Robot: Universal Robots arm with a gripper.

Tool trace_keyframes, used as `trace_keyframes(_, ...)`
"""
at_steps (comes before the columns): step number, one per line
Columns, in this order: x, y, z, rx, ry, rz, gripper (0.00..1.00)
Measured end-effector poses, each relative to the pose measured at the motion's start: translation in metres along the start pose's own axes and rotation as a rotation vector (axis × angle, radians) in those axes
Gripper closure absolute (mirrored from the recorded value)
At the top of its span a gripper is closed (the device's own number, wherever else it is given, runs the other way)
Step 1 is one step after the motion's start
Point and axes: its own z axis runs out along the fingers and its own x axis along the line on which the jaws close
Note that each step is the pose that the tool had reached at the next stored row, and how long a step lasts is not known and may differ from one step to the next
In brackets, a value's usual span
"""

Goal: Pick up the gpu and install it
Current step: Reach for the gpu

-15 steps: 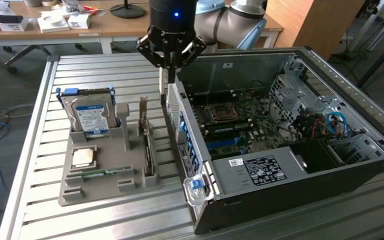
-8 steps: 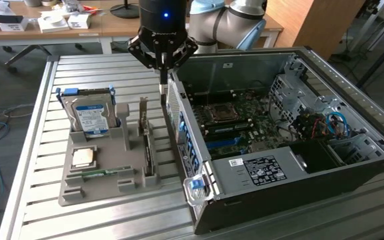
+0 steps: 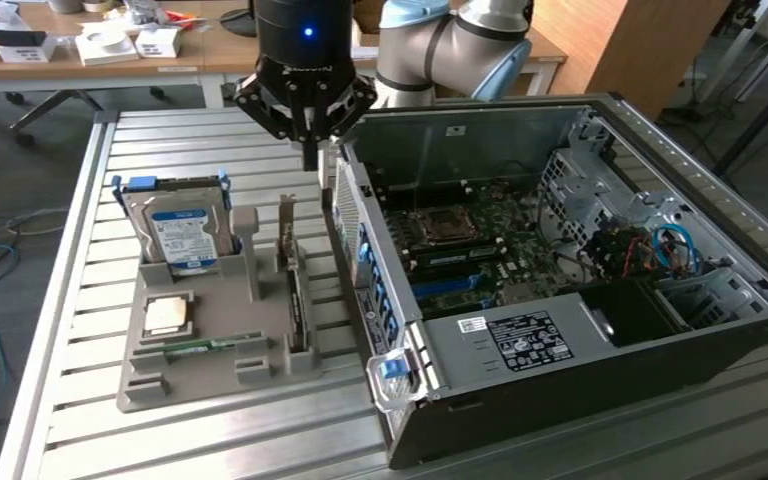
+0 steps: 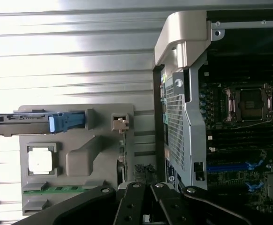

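The gpu (image 3: pixel 291 290) stands on its edge in a slot of the grey holder tray (image 3: pixel 211 365), at the tray's side nearest the computer case. It looks very slim, with a tan bracket at its far end. In the wrist view the gpu (image 4: pixel 122 154) is a thin line beside the case wall. My gripper (image 3: pixel 311 160) hangs shut above the table, over the gap between the tray and the case and close to the case's rear corner. Nothing is between its fingers. The gripper (image 4: pixel 146 211) linkage shows dark in the wrist view.
The open computer case (image 3: pixel 571 300) lies on the exterior view's right, motherboard (image 3: pixel 471 245) exposed. The tray also holds a silver hard drive (image 3: pixel 181 235) with a blue label, a processor chip (image 3: pixel 165 315) and a green memory stick (image 3: pixel 204 347). The slatted metal table (image 3: pixel 77 200) surrounds them.
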Motion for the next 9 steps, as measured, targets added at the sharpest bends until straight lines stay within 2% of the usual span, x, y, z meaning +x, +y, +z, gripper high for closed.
trace_keyframes(9, 0.018, -0.0015, 0.0010, 0.0000, 0.0000, 0.000, 0.89)
